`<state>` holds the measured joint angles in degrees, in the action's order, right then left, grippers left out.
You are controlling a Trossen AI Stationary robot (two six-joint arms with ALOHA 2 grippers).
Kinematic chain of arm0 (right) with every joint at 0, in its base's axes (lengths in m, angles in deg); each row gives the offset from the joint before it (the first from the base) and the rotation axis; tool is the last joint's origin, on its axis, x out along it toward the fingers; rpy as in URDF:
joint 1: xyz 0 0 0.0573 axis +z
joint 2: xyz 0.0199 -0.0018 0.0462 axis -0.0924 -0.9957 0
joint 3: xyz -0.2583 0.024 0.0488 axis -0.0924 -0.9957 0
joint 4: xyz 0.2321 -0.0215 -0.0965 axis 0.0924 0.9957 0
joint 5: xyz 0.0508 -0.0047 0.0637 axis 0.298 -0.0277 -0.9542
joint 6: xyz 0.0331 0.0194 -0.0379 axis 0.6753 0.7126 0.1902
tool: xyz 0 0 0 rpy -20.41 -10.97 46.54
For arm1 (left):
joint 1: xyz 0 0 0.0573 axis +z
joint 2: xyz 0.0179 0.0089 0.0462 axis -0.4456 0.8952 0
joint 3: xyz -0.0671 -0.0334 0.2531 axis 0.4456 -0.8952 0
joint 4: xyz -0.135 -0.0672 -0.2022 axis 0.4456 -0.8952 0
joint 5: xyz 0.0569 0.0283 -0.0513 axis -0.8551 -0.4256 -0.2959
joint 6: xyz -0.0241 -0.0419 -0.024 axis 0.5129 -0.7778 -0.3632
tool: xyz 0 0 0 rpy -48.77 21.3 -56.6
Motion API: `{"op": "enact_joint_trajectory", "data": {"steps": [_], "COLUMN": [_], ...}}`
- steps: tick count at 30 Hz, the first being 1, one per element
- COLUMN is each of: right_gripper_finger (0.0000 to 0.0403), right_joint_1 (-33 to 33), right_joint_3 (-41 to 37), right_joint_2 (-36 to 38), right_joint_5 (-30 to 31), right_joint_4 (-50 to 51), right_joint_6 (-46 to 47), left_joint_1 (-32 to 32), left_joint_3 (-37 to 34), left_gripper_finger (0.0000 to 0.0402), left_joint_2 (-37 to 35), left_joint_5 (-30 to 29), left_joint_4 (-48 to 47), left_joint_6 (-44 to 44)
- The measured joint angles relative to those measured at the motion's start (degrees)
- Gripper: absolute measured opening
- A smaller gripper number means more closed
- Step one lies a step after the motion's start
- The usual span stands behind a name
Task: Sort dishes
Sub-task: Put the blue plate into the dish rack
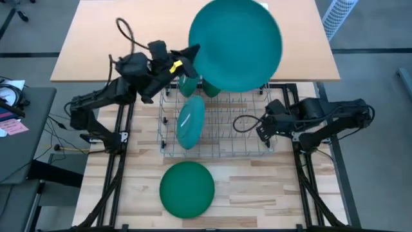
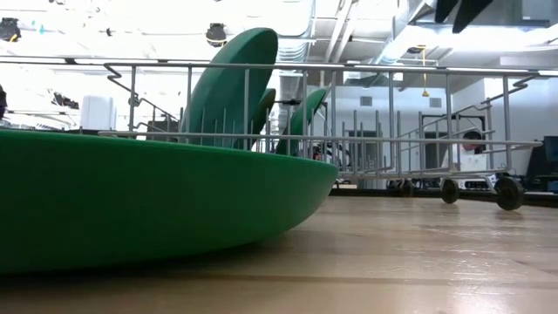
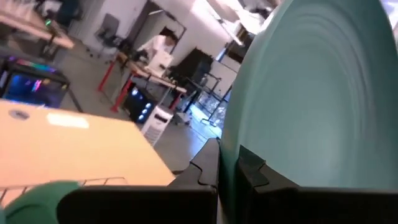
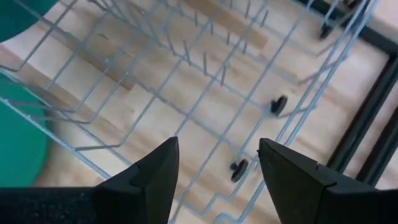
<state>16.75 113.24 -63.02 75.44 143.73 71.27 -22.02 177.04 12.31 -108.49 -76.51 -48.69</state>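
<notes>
High view: teal plate [image 1: 237,45] is held raised above the tabletop's [image 1: 257,187] far edge, over the back of the wire rack [image 1: 219,125], pinched at its rim by the left pincer [image 1: 192,57]. A second teal plate [image 1: 190,121] is stood on edge in the rack's left part. A dark green plate [image 1: 187,188] is laid flat near the tabletop's front edge. Right pincer [image 1: 262,132] is moving at the rack's right side.

Low view: green plate fills the foreground; rack with upright plates is seen behind it.

Left wrist view: fingers [image 3: 249,171] are clamped on the teal plate's rim.

Right wrist view: fingers [image 4: 158,171] are spread over the rack wires, nothing gripped.
</notes>
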Motion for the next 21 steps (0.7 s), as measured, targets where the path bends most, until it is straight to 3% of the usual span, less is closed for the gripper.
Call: {"op": "enact_joint_trajectory", "data": {"steps": [4, 11, 21], "right_gripper_finger": [0.0225, 0.0225, 0.0225], "right_joint_1": [-4.33, -10.98, -22.23], "right_joint_3": [0.00, 0.00, 0.00], "right_joint_2": [0.00, 0.00, 0.00], "right_joint_5": [-4.01, -4.33, -6.39], "right_joint_4": [-0.70, -0.34, -3.59], "right_joint_6": [0.19, -4.90, -5.03], "left_joint_1": [-3.46, -5.43, -5.09], "left_joint_3": [10.45, 23.92, 24.86], "left_gripper_finger": [0.0000, 0.0000, 0.0000], "left_joint_2": [4.27, 8.25, 4.41], "left_joint_5": [-0.25, -5.22, -23.98], "left_joint_4": [-2.73, -7.38, -13.70], "left_joint_6": [8.33, 18.33, 20.33]}}
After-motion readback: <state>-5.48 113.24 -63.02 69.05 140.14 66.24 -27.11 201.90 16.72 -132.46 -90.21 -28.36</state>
